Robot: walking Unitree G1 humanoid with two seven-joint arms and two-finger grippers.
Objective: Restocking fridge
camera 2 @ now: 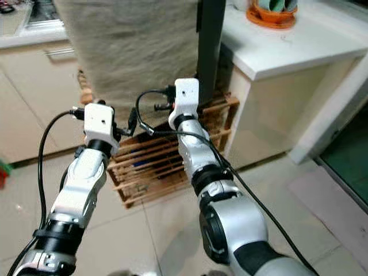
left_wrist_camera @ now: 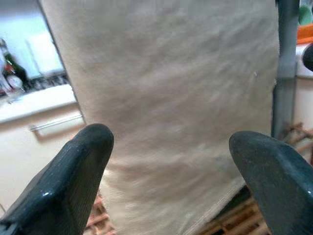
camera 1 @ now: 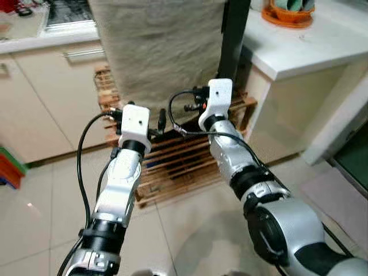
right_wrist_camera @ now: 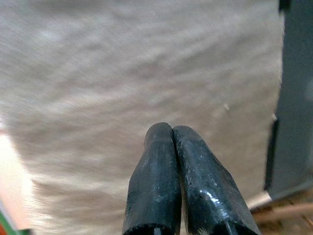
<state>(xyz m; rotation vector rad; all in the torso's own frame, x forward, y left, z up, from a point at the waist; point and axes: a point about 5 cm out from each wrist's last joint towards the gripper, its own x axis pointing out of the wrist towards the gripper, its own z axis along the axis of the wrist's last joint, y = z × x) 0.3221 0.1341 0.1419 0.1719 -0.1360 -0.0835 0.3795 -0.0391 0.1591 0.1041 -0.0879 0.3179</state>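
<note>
Beige rough cloth (camera 1: pixel 158 46) hangs down in front of both silver arms and drapes over a low rack of wooden slats (camera 1: pixel 178 161) that stands on the pale tiled floor (camera 1: pixel 40 218); a tall dark grey post (camera 1: pixel 233 40) stands just beside the cloth, on its right; the left tool (left_wrist_camera: pixel 168 161) is held up near the cloth, and its two black fingers (left_wrist_camera: pixel 73 176) are spread wide with nothing between them; the right tool (right_wrist_camera: pixel 173 134) is held up close to the cloth too, and its two black fingers (right_wrist_camera: pixel 156 181) are pressed together on nothing; both tools are apart from the cloth; a white tabletop (camera 1: pixel 299 49) sits to the right, and a round orange dish (camera 1: pixel 287 14) with green things in it rests on it; cream cupboards (camera 1: pixel 46 98) with a long silver handle (camera 1: pixel 83 54) stand to the left; I cannot tell where the fridge is, or any food to put in it.
</note>
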